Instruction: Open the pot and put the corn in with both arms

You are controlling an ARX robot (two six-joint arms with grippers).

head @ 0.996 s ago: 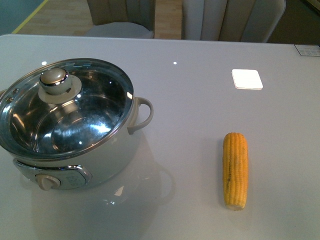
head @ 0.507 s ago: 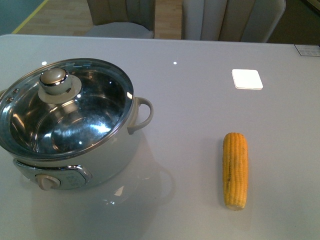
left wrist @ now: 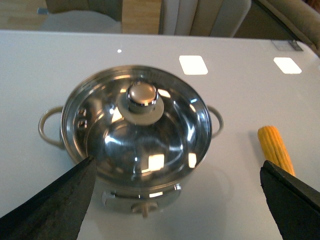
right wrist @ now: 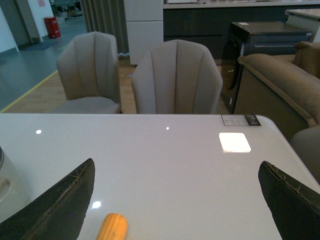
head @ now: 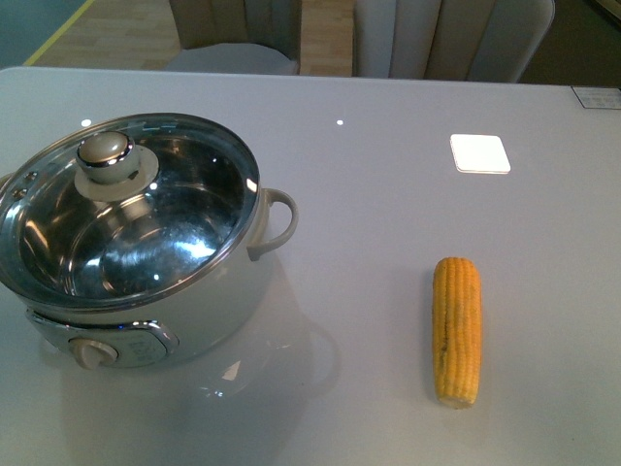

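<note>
The corn (head: 457, 330) lies flat on the grey table (head: 369, 233), on the right side and well apart from the pot (head: 223, 301), with its length pointing away from the robot. The pot stands on the left side with its glass lid (head: 184, 228) on. A bright square patch (head: 479, 153) shows on the table beyond the corn, and two chairs (right wrist: 177, 75) stand behind the far edge. The left gripper (left wrist: 177, 165) hangs above the pot, jaws wide apart, holding nothing. The right gripper (right wrist: 176, 164) is also spread wide and empty above the table, with one end of the corn near it
</note>
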